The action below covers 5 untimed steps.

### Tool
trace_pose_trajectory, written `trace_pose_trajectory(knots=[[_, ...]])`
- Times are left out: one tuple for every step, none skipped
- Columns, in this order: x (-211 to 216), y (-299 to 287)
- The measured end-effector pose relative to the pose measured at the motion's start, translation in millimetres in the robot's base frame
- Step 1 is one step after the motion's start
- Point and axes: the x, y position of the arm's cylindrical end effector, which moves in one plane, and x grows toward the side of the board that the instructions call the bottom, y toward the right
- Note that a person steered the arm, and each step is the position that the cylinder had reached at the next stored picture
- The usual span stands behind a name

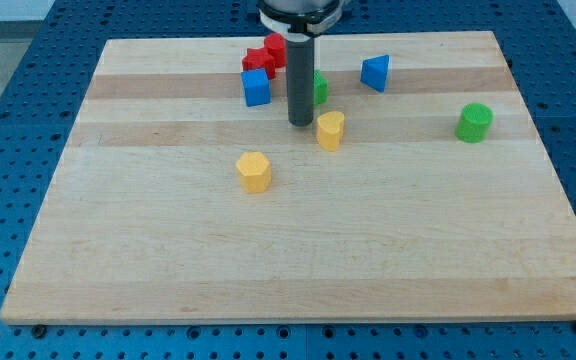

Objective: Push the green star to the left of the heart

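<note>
My tip [300,123] rests on the board just left of the yellow heart [330,130]. The green star [319,88] sits right behind the rod, mostly hidden by it, above and slightly left of the heart. Only its right edge shows. The tip stands a little below the star and close to it; I cannot tell if they touch.
A blue cube [256,87], a red block [259,62] and a red cylinder [275,47] cluster left of the rod. A blue triangle block [375,72] lies to the upper right, a green cylinder [474,122] at far right, a yellow hexagon [254,171] lower left.
</note>
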Motion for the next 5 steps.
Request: trace_pose_trajectory(knots=[[-0.5,33.6],[-18.0,53.5],[-45.3,56.1],[-62.8,56.1],[-70.5,48.0]])
